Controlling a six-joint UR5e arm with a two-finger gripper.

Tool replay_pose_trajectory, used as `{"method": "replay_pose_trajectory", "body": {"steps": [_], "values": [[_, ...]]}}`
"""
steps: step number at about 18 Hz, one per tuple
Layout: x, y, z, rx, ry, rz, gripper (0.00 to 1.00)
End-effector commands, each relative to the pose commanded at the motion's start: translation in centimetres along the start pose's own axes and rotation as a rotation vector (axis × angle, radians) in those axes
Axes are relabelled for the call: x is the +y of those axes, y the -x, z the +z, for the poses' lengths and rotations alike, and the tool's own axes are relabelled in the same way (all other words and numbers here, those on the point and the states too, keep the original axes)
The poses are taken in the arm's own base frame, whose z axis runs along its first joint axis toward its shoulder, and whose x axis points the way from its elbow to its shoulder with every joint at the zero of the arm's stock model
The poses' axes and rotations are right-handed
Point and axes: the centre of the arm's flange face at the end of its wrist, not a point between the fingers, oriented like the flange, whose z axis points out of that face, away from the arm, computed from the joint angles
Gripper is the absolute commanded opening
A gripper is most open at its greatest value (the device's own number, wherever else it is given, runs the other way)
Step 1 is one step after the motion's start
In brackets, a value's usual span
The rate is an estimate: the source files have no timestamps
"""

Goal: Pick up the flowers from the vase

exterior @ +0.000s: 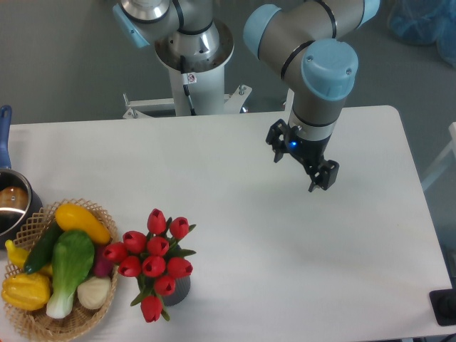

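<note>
Flowers standing in vase, jaws spread and empty, well apart.

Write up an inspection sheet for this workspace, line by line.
Surface: white table, no spills seen.
Job's things: flowers, red tulips, standing in the dark vase near the front left edge.
Clutter: wicker basket of vegetables touching the flowers' left side; metal pot with blue handle at the left edge.
Grippers: gripper open, empty, above the table, well right of the flowers.
Cables: one black cable on the robot base.
Surroundings: grey floor; blue object top right.
</note>
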Motion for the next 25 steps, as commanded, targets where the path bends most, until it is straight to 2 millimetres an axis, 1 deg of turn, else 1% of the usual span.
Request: {"method": "replay_pose_trajectory", "body": {"steps": [1, 2, 3, 5, 8, 11, 13, 15, 16, 17, 19, 23, 25], "values": [[0.1, -0.2, 0.6, 0.004, -0.052, -0.004, 1.00], [-0.3, -0.7, 0.8, 0.001, -0.106, -0.007, 1.00], [-0.8, -1.0, 0.5, -0.016, -0.160, -0.005, 1.00], [-1.5, -1.2, 0.8, -0.025, -0.257, -0.010, 1.00], [-2.9, -1.7, 0.7, 0.009, -0.344, -0.095, 1.00], [-3.8, -1.5, 0.8, 0.033, -0.440, -0.098, 1.00], [-3.9, -1.5, 0.6, 0.032, -0.452, -0.096, 1.00], [-4.4, -1.1, 1.1, 0.022, -0.494, -0.089, 1.00], [-4.6, -0.6, 1.6, 0.020, -0.545, -0.082, 1.00], [-5.1, -0.4, 1.8, 0.027, -0.608, -0.077, 1.00], [-5.3, 0.0, 2.0, 0.052, -0.695, -0.081, 1.00], [-5.6, 0.1, 2.1, 0.072, -0.742, -0.092, 1.00], [-6.0, 0.2, 1.8, 0.082, -0.785, -0.093, 1.00]]}}
